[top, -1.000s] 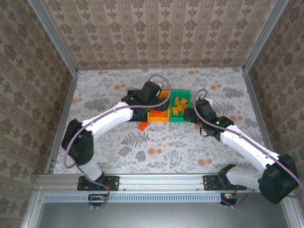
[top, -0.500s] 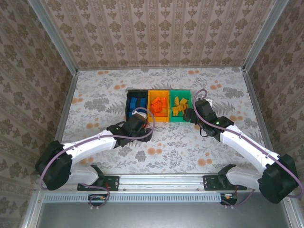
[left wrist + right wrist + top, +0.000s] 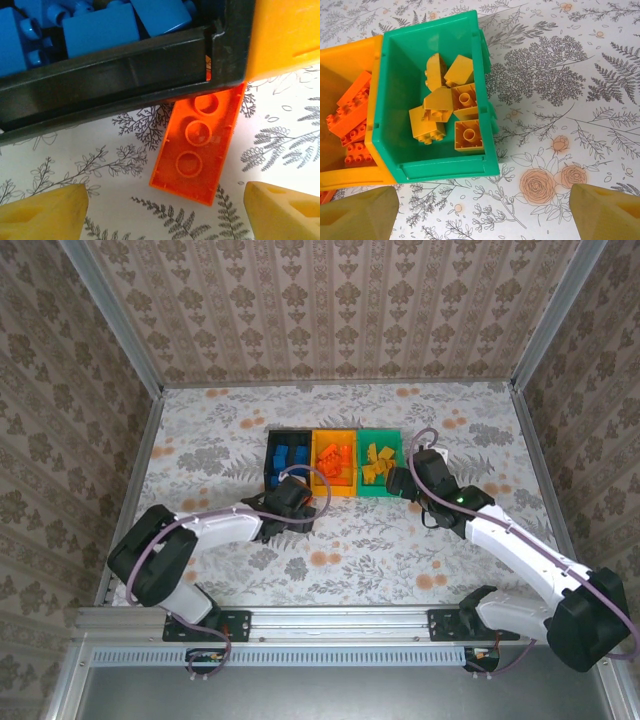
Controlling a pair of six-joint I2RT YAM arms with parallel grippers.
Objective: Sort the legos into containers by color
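- Left wrist close-up: left end effector (image 3: 162, 220) gapes empty; orange lego (image 3: 197, 142) lies on worktop (image 3: 75, 160), far end tucked under black bin (image 3: 115, 70), possibly touching.
- Right end effector (image 3: 482, 215), spread empty, faces green bin (image 3: 435, 167) holding yellow legos (image 3: 447, 102).

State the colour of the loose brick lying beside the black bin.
The brick is red-orange, clearest in left wrist view.

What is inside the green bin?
Several yellow-orange bricks lie piled in the green bin. Its floor under the pile is covered, so any bricks beneath cannot be seen.
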